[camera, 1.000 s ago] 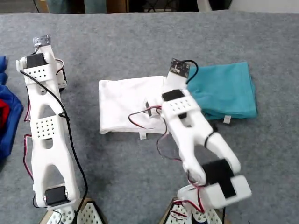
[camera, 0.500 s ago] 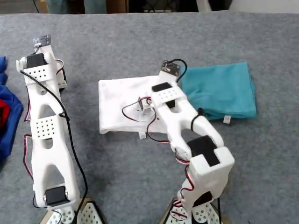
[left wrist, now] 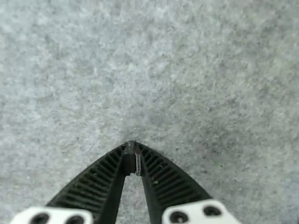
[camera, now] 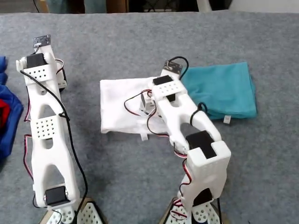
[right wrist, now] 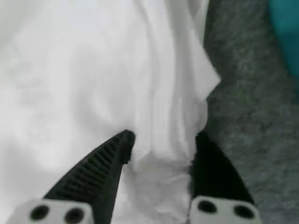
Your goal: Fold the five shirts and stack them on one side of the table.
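- The right jaws are grasping the white shirt (right wrist: pixel 70 70): a bunched ridge of cloth at the shirt's right edge fills the gap between them. One jaw sits on the shirt and the other is at its edge, over bare grey.
- The left jaws are clenched on nothing, tips touching, low over bare grey surface at the far left.
- The bench (camera: pixel 140 42) is covered in grey felt-like fabric and carries everything else.
- The left arm (camera: pixel 46 126) stretches from its base at the near edge toward the far left, well apart from the white and teal shirts.
- The right arm (camera: pixel 187 121) rises from its base at the near edge, right of centre, and bends far and left. Its wrist is over the right edge of the white shirt.
- The white shirt lies folded into a rough rectangle in the middle of the bench, with its right part hidden under the arm.
- A teal shirt (camera: pixel 224 88) lies folded just to the right of the white one, on the right side of the bench.
- Blue cloth with a patch of red (camera: pixel 7 116) lies at the left edge of the bench, partly cut off.
- A small white tag (camera: pixel 143 136) sticks out from the near edge of the white shirt.
- Another small tag (camera: pixel 227 119) shows at the near edge of the teal shirt.
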Controlling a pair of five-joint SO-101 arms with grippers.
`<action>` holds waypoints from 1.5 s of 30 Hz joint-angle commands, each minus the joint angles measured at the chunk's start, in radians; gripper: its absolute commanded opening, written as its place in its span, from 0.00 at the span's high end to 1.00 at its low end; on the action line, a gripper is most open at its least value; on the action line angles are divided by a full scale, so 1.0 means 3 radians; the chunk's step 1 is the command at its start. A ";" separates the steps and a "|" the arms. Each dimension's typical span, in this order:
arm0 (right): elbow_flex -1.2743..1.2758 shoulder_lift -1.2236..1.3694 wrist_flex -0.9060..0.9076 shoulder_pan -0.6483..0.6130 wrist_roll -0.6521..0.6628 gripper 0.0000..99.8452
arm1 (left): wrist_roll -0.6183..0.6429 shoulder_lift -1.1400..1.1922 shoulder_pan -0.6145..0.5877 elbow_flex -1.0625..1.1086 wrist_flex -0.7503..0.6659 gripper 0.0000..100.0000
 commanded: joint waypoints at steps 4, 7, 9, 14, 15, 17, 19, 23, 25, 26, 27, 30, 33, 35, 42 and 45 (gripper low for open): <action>-0.0038 0.0084 0.0056 0.0005 0.0066 0.96 | 0.0031 0.0005 -0.0090 -0.0064 0.0005 0.97; -0.0146 0.0084 0.0153 0.0005 0.0077 0.99 | 0.0031 0.0005 -0.0090 -0.0064 0.0005 0.97; -0.0253 0.0084 0.0245 0.0005 0.0153 0.99 | 0.0020 -0.0005 -0.0074 -0.0069 0.0005 0.97; -0.0350 0.0105 0.0399 0.0005 0.0327 0.99 | -0.0056 -0.0138 0.0090 -0.0074 0.0010 0.97; -0.0325 0.0110 0.0384 0.0036 0.0327 0.99 | -0.0046 -0.0256 0.0151 -0.0069 0.0010 0.97; -0.0299 0.0105 0.0378 0.0092 0.0358 0.99 | -0.0046 -0.0511 0.0274 -0.0033 0.0010 0.97; -0.0263 0.0105 0.0343 0.0128 0.0532 0.99 | -0.0046 -0.0726 0.0396 0.0043 0.0010 0.97; -0.0396 0.0079 0.0368 0.0143 0.0609 0.99 | -0.0046 -0.1084 0.0545 0.0458 0.0010 0.97; -0.0524 0.0079 0.0440 0.0143 0.0644 0.99 | -0.0046 -0.1207 0.0560 0.0657 0.0010 0.97; -0.0596 0.0084 0.0481 0.0138 0.0706 0.99 | -0.0046 -0.1253 0.0560 0.0749 0.0010 0.97; -0.0657 0.0100 0.0527 0.0138 0.0747 0.99 | -0.0046 -0.1279 0.0560 0.0821 0.0010 0.97; -0.0754 0.0090 0.0578 0.0143 0.0798 0.99 | 0.0036 -0.1314 0.0606 0.1046 0.0005 0.89; -0.0862 0.0079 0.0598 0.0138 0.0859 0.99 | 0.0133 -0.1345 0.0586 0.1158 0.0005 0.77; -0.1036 0.0084 0.0696 0.0128 0.0869 0.99 | 0.0133 -0.1345 0.0524 0.1158 0.0005 0.73; -0.2074 0.0105 0.1284 0.0189 0.1381 0.99 | 0.0113 -0.1309 0.0095 0.1286 0.0005 0.73; -0.2406 0.0105 0.1412 0.0327 0.1718 0.99 | -0.0051 -0.1309 -0.0049 0.1440 0.0005 0.73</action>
